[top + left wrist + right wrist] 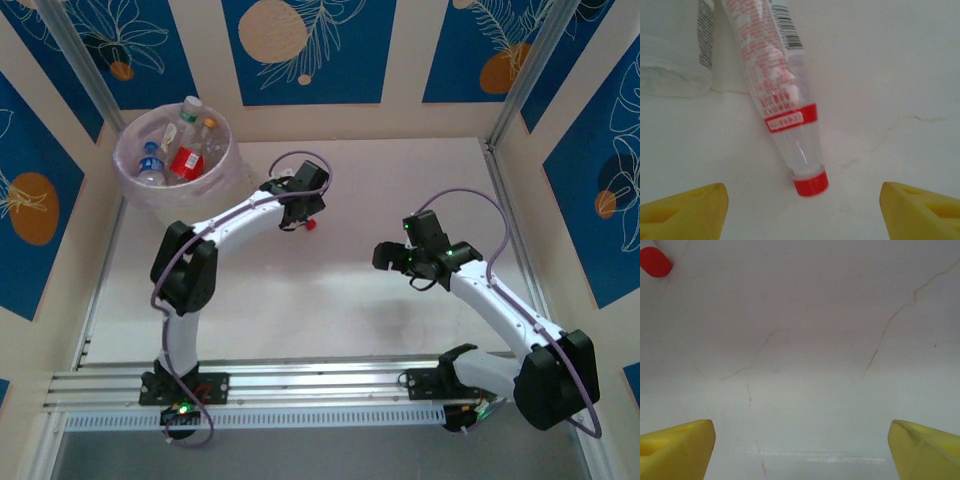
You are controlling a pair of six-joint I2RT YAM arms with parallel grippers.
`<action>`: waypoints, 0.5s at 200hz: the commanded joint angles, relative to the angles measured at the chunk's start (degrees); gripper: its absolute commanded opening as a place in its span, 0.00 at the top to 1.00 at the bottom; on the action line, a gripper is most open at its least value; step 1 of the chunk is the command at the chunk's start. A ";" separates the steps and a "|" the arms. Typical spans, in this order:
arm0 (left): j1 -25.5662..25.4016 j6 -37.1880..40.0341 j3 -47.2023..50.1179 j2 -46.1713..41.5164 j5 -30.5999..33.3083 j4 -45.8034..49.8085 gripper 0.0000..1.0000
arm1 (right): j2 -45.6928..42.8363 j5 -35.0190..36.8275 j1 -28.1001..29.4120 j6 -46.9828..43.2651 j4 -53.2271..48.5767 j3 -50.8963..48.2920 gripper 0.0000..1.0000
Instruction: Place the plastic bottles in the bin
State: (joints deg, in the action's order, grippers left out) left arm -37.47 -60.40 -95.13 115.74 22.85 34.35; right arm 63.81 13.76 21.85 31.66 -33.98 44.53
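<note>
The bin [135,190], round and pale pink, stands at the table's far left corner and holds several plastic bottles [186,160]. A clear bottle with a red-printed label [775,90] lies on the table, its red cap [811,183] toward my left gripper [802,217]. That gripper is open, with its yellow fingertips [685,212] wide apart and short of the cap. From above, the left gripper [303,215] hovers over this bottle, and the red cap [311,225] peeks out beside it. My right gripper [385,258] is open over bare table, its fingertips [675,452] holding nothing.
A second clear bottle with a barcode strip [670,55] lies just left of the labelled one. The red cap [654,262] shows at the upper left of the right wrist view. Blue-patterned walls enclose the table, and a metal rail [300,380] runs along the near edge.
</note>
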 commanded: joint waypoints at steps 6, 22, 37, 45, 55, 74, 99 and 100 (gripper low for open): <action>2.31 -2.38 -3.69 3.98 1.97 4.08 0.20 | -1.74 -0.12 -0.93 0.59 -0.93 -1.26 0.10; 3.06 -2.71 -5.08 6.39 1.24 4.15 0.21 | -1.85 -0.40 -1.17 0.53 -0.92 -1.29 0.10; 3.29 -2.35 -6.35 8.37 1.04 3.80 0.22 | -1.89 -0.40 -1.27 0.42 -1.13 -1.15 0.10; 3.35 -2.09 -7.48 9.54 0.98 4.16 0.22 | -2.02 -0.31 -1.33 0.34 -1.26 -1.05 0.10; 3.41 -1.50 -8.78 10.88 1.01 4.58 0.23 | -2.10 -0.25 -1.50 0.18 -1.41 -0.90 0.10; 3.53 -0.79 -10.78 13.01 1.15 5.40 0.25 | -2.27 -0.31 -1.83 -0.10 -1.71 -0.74 0.10; 3.46 -0.48 -10.74 13.61 0.86 5.55 0.31 | -2.46 -0.40 -2.14 -0.05 -1.73 -0.84 0.10; 3.46 -0.49 -10.72 13.58 0.87 5.55 0.31 | -2.46 -0.40 -2.15 -0.08 -1.72 -0.84 0.10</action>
State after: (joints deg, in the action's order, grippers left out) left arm -34.24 -61.43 -104.05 128.46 23.09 37.52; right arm 62.46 13.74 20.16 31.64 -34.39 44.05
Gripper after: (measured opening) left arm 0.717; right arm 0.900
